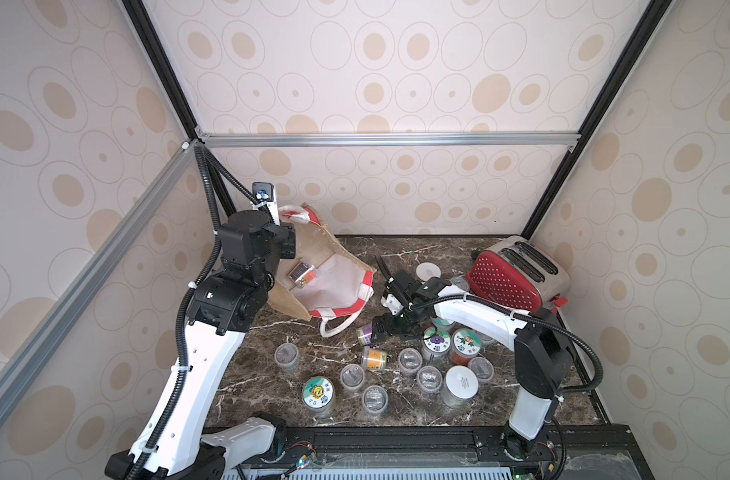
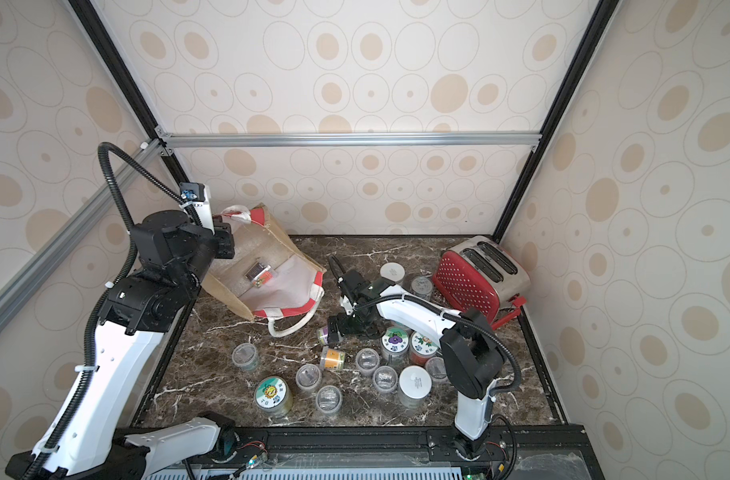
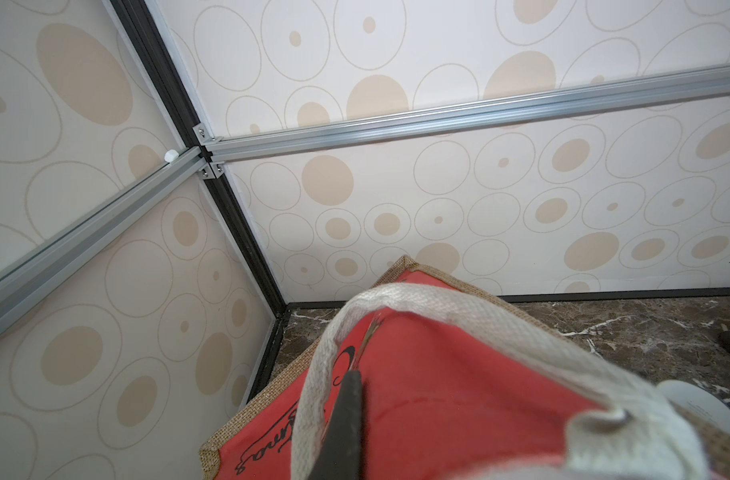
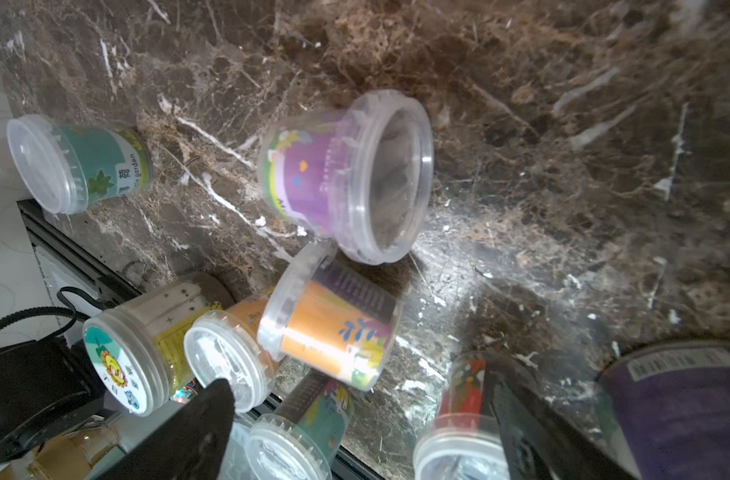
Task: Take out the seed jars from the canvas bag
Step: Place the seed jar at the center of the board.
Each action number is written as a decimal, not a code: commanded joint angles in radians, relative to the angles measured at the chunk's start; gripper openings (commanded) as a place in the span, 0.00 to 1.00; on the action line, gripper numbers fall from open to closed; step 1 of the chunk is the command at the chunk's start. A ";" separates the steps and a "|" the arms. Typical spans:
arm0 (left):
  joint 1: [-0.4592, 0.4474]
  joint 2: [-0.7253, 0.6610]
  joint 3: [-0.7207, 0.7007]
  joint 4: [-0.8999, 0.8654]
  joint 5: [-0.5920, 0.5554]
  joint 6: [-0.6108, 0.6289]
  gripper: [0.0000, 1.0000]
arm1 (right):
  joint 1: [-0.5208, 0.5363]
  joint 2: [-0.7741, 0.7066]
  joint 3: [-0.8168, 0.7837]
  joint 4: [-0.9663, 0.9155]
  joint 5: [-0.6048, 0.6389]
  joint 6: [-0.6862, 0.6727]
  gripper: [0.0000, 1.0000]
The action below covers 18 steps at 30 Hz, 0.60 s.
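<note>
The canvas bag (image 1: 317,243) (image 2: 271,245) is tipped with its mouth toward the table's middle. My left gripper (image 1: 288,239) (image 3: 357,378) is shut on its raised rim, one finger lying on the red panel (image 3: 458,395) beside the rope handle (image 3: 438,307). One small labelled jar (image 1: 301,272) lies on the white lining inside. Several seed jars stand on the marble in front, among them a sunflower-lidded one (image 1: 318,392). My right gripper (image 1: 376,298) (image 4: 363,415) hangs wide open and holds nothing. A purple jar (image 1: 365,334) (image 4: 342,174) lies free on its side beyond its fingertips, next to an orange jar (image 4: 330,328).
A red toaster (image 1: 517,274) stands at the back right, with a white-lidded jar (image 1: 428,271) and a grey one (image 1: 458,284) just left of it. Patterned walls close the back and both sides. A black rail (image 1: 396,436) runs along the front edge.
</note>
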 commanded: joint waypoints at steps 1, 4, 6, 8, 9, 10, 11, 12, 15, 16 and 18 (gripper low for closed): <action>0.010 -0.018 0.005 0.054 -0.032 -0.009 0.00 | 0.044 -0.041 0.011 -0.025 0.082 0.050 1.00; 0.014 -0.012 0.003 0.055 -0.038 -0.014 0.00 | 0.086 -0.028 0.051 -0.044 0.147 0.113 1.00; 0.018 -0.004 0.007 0.053 -0.045 -0.018 0.00 | 0.124 0.006 0.117 -0.122 0.251 0.150 1.00; 0.024 0.001 0.009 0.049 -0.049 -0.021 0.00 | 0.150 0.045 0.167 -0.184 0.302 0.194 1.00; 0.028 0.006 0.010 0.046 -0.048 -0.023 0.00 | 0.160 0.062 0.182 -0.204 0.307 0.212 1.00; 0.032 0.008 0.010 0.044 -0.048 -0.027 0.00 | 0.166 0.074 0.185 -0.206 0.308 0.227 1.00; 0.037 0.010 0.007 0.040 -0.048 -0.030 0.00 | 0.173 0.081 0.177 -0.198 0.311 0.241 1.00; 0.043 0.010 0.006 0.038 -0.047 -0.036 0.00 | 0.175 0.082 0.160 -0.187 0.311 0.259 1.00; 0.062 0.011 0.005 0.032 -0.044 -0.044 0.00 | 0.179 0.081 0.121 -0.165 0.311 0.313 1.00; 0.070 0.011 0.008 0.029 -0.041 -0.046 0.00 | 0.177 0.081 0.111 -0.154 0.307 0.321 1.00; 0.083 0.011 0.010 0.024 -0.030 -0.047 0.00 | 0.178 0.085 0.091 -0.134 0.292 0.334 1.00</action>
